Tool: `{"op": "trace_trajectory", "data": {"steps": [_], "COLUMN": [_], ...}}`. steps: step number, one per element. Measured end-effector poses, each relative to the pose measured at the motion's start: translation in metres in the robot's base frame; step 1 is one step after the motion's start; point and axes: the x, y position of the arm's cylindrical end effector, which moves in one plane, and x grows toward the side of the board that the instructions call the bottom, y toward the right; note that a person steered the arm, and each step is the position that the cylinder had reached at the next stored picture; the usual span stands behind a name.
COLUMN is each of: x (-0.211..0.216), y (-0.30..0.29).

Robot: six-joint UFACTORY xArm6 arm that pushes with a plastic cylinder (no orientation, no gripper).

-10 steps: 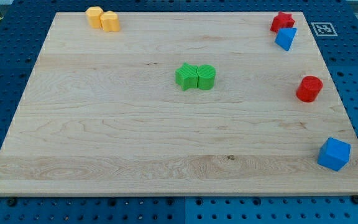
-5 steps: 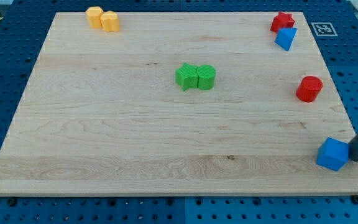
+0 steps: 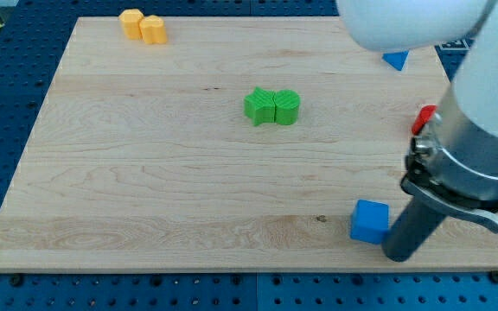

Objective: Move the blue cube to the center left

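Observation:
The blue cube (image 3: 370, 221) sits near the view's bottom right on the wooden board (image 3: 162, 190). My tip (image 3: 398, 256) rests just to the right of the cube and slightly below it, touching or almost touching its right side. The arm's white and grey body fills the view's right side above the rod.
Two green blocks (image 3: 272, 106) sit together at the board's centre. Two orange-yellow blocks (image 3: 143, 25) stand at the top left. A red block (image 3: 422, 119) and a blue block (image 3: 395, 60) at the right are mostly hidden by the arm.
The arm has swept in from the right and the rod has pushed the blue cube leftward along the bottom of the board. The arm now hides one red block and part of the other at the right.

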Motion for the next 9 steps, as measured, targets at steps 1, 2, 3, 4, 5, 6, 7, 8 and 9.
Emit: {"op": "trace_trajectory", "data": {"steps": [1, 2, 3, 4, 5, 6, 7, 8, 9], "x": [-0.035, -0.059, -0.071, -0.075, -0.075, -0.075, -0.075, -0.077, -0.077], "y": [-0.013, -0.04, -0.084, -0.131, -0.171, -0.206, -0.249, -0.284, -0.316]}}
